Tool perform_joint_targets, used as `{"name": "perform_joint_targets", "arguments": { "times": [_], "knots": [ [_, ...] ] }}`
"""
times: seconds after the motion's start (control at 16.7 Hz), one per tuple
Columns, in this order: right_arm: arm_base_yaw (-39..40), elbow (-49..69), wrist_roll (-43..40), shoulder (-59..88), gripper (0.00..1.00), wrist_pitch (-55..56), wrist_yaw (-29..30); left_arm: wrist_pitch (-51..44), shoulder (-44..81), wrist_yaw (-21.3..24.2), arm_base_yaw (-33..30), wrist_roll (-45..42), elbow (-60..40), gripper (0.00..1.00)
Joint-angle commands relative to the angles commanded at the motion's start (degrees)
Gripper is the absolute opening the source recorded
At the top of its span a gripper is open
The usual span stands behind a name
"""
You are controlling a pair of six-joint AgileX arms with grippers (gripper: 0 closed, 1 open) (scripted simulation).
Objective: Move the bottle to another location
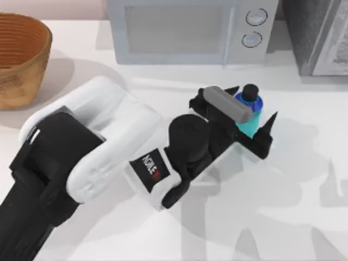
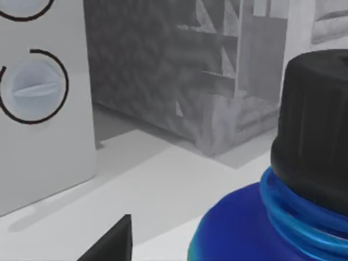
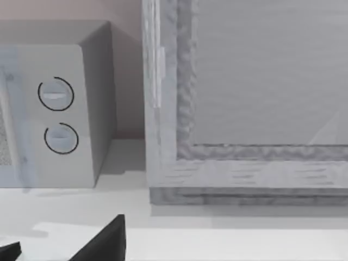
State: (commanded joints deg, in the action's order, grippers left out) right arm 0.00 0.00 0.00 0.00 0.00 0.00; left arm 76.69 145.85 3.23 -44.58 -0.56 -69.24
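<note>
Left gripper (image 1: 251,118) reaches across the white table (image 1: 304,217) toward the microwave (image 1: 185,30), and its two dark fingers (image 1: 267,130) stand on either side of the bottle (image 1: 249,111), one on the microwave side and one on the near side. Whether they press on the bottle or merely flank it I cannot tell.

Between those fingers the bottle stands upright, a small squat thing with a cyan body, a darker blue shoulder and a round black cap (image 1: 249,92). In the left wrist view the bottle (image 2: 244,234) sits very close, its blue shoulder ringed with ridges just under the cap (image 2: 312,125), which has a matte, faintly ribbed side.

Beyond the gripper stand the microwave's two round dials (image 1: 254,27), and to their right a grey textured cabinet (image 1: 318,35). A woven basket (image 1: 19,57) sits well away at the table's far left.

The right wrist view looks at the microwave (image 3: 54,109) and the cabinet (image 3: 244,109), with a dark fingertip (image 3: 106,242) of the right gripper at its edge.
</note>
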Motion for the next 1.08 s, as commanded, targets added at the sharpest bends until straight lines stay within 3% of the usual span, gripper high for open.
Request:
{"name": "perform_joint_targets", "arguments": {
  "times": [0.66,1.08],
  "knots": [
    [0.0,0.0,0.0,0.0,1.00,0.0,0.0,0.0,0.0,0.0,0.0,0.0,0.0,0.02],
    [0.0,0.0,0.0,0.0,1.00,0.0,0.0,0.0,0.0,0.0,0.0,0.0,0.0,0.00]
  ]
}}
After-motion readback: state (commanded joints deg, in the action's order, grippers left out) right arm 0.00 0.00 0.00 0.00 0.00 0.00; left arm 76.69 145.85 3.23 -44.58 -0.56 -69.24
